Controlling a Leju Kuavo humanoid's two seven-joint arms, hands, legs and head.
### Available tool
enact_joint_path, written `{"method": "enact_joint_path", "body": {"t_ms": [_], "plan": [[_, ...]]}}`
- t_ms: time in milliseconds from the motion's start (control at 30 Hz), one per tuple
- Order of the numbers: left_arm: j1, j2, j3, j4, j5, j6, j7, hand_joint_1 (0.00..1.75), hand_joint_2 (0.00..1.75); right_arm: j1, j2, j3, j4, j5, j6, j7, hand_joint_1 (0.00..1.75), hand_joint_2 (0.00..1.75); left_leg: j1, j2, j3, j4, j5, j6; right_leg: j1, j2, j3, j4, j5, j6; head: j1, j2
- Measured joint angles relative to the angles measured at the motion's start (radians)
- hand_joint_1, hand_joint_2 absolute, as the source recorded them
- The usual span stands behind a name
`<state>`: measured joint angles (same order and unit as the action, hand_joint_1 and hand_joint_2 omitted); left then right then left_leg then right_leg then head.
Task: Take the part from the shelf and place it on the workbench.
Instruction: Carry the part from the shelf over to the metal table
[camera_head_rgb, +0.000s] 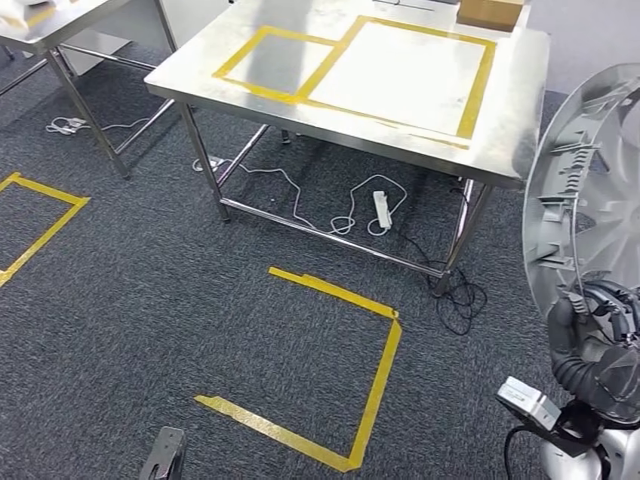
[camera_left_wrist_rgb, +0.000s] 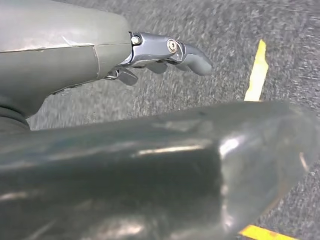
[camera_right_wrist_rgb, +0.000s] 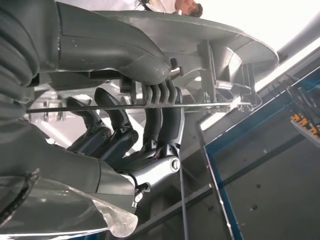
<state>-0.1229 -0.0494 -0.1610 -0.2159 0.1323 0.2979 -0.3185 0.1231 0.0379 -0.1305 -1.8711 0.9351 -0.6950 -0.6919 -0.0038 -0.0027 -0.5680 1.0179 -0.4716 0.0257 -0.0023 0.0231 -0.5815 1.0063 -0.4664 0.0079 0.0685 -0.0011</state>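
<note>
Part (camera_head_rgb: 585, 190): large silver disc with ribs and vanes, held upright at the robot's right side, off the floor and well apart from the desk (camera_head_rgb: 521, 110).

Right hand (camera_head_rgb: 596, 345): fingers (camera_right_wrist_rgb: 158, 125) curled round the part's lower rim, thumb pressed on the opposite face; it grips one edge only.

Left hand (camera_left_wrist_rgb: 166, 52): holds nothing, fingers loosely extended over the carpet.

Desk: steel top with two yellow-taped fields, a brown box (camera_head_rgb: 490, 12) at its far corner. Beneath it lie a power strip (camera_head_rgb: 382, 208) and loose cables (camera_head_rgb: 456, 295).

Floor: dark carpet with a yellow tape outline (camera_head_rgb: 373, 385) marking a standing place before the desk.

Risks, judged:
- One-edge grip on a wide disc: the weight sits far above the fingers, so a jolt in walking could tip or twist the part out of the hold.
- The part hides much of the right-hand view, so the desk's near corner may be misjudged and struck.
- Stepping past the tape outline would bring feet among the cables.
- Setting down short of the taped field could leave the part overhanging the desk edge.
</note>
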Motion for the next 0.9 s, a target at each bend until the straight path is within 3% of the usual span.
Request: {"method": "enact_joint_path", "body": {"t_ms": [67,133,233,267,300,333,400,467,567,633,667,733,800,833,900], "plan": [[0.0,-0.002,0.0,0.0,0.0,0.0,0.0,0.0,0.0,0.001,-0.001,0.0,0.0,0.0,0.0,0.0,1.75,1.75,0.002,0.001,0.001,-0.01,0.005,0.0,-0.002,0.0,-0.005,0.001,-0.001,0.01,-0.001,0.0],[-0.002,-0.003,0.0,0.0,0.001,0.0,0.0,0.0,0.0,0.001,-0.002,0.0,-0.001,0.0,0.0,0.0,1.75,1.75,0.008,0.004,0.003,-0.021,0.013,0.004,-0.003,-0.005,-0.026,0.038,-0.028,0.019,0.003,0.0],[-0.002,-0.003,0.0,0.0,0.001,0.0,0.0,0.0,0.0,0.001,-0.004,0.0,0.0,0.001,0.0,0.0,1.75,1.75,0.01,0.008,0.0,-0.025,0.017,0.008,-0.009,-0.014,-0.11,0.217,-0.117,0.033,0.009,0.0],[-0.001,-0.004,0.0,0.0,0.001,0.0,0.0,0.0,0.0,0.002,-0.005,0.0,0.0,0.002,0.0,0.0,1.75,1.75,0.011,0.009,0.0,-0.024,0.017,0.008,-0.011,-0.014,-0.132,0.264,-0.131,0.037,0.009,0.0],[0.0,-0.004,0.0,0.0,0.002,-0.001,0.0,0.0,0.0,0.002,-0.006,0.0,0.001,0.003,0.0,0.0,1.75,1.75,0.011,0.011,0.0,-0.024,0.017,0.007,-0.013,-0.015,-0.137,0.276,-0.126,0.041,0.01,0.0],[0.0,-0.005,0.0,0.0,0.002,-0.001,0.0,0.0,0.0,0.002,-0.007,0.0,0.001,0.004,0.0,0.0,1.75,1.75,0.012,0.011,0.0,-0.023,0.016,0.006,-0.015,-0.017,-0.122,0.248,-0.102,0.044,0.01,0.0],[0.0,-0.006,0.0,0.0,0.003,-0.001,0.0,0.0,0.0,0.002,-0.009,0.001,0.002,0.006,0.0,0.0,1.75,1.75,0.014,0.011,0.002,-0.02,0.012,-0.002,-0.021,-0.024,-0.051,0.113,-0.039,0.05,0.011,0.0],[0.0,-0.005,0.0,0.0,0.003,-0.001,0.0,0.0,0.0,0.002,-0.01,0.002,0.002,0.009,0.0,0.0,1.75,1.75,0.011,0.01,-0.002,-0.011,0.009,-0.014,-0.022,-0.027,0.0,0.018,-0.014,0.045,0.015,0.0],[0.001,-0.005,0.0,0.0,0.003,-0.001,0.001,0.0,0.0,0.003,-0.01,0.002,0.003,0.01,0.0,0.0,1.75,1.75,0.01,0.01,-0.006,-0.007,0.01,-0.028,-0.017,-0.023,0.006,0.008,-0.016,0.023,0.015,0.0],[-0.001,-0.005,0.0,0.0,0.004,-0.001,0.001,0.0,0.0,0.004,-0.01,0.002,0.003,0.011,0.0,0.0,1.75,1.75,0.012,0.009,-0.014,0.017,-0.01,-0.037,-0.019,-0.022,0.009,0.005,-0.017,0.008,0.013,0.0],[-0.001,-0.005,0.0,0.0,0.005,-0.001,0.001,0.0,0.0,0.004,-0.01,0.001,0.003,0.012,0.0,0.0,1.75,1.75,0.013,0.009,-0.031,0.057,-0.034,-0.04,-0.021,-0.023,0.011,0.003,-0.018,0.001,0.01,0.0],[-0.001,-0.006,0.0,0.0,0.006,-0.002,0.001,0.0,0.0,0.004,-0.01,0.001,0.003,0.014,0.0,0.0,1.75,1.75,0.014,0.008,-0.093,0.191,-0.094,-0.043,-0.018,-0.023,0.013,0.003,-0.021,-0.008,0.005,0.0],[0.002,-0.007,0.0,0.0,0.01,-0.002,0.001,0.0,0.0,0.006,-0.01,0.0,0.003,0.014,0.0,0.0,1.75,1.75,0.013,0.008,-0.143,0.289,-0.117,-0.041,-0.014,-0.02,0.016,0.003,-0.024,-0.012,0.005,0.0],[0.003,-0.007,0.0,0.0,0.012,-0.002,0.001,0.0,0.0,0.007,-0.01,0.0,0.003,0.014,0.0,0.0,1.75,1.75,0.012,0.008,-0.144,0.285,-0.099,-0.036,-0.012,-0.018,0.02,0.004,-0.026,-0.013,0.004,0.0],[0.003,-0.006,0.0,0.0,0.015,-0.002,0.001,0.0,0.0,0.008,-0.01,0.0,0.003,0.014,0.0,0.0,1.75,1.75,0.007,0.007,-0.097,0.173,-0.024,-0.019,-0.007,-0.013,0.03,0.003,-0.032,-0.013,0.004,0.0]]}}
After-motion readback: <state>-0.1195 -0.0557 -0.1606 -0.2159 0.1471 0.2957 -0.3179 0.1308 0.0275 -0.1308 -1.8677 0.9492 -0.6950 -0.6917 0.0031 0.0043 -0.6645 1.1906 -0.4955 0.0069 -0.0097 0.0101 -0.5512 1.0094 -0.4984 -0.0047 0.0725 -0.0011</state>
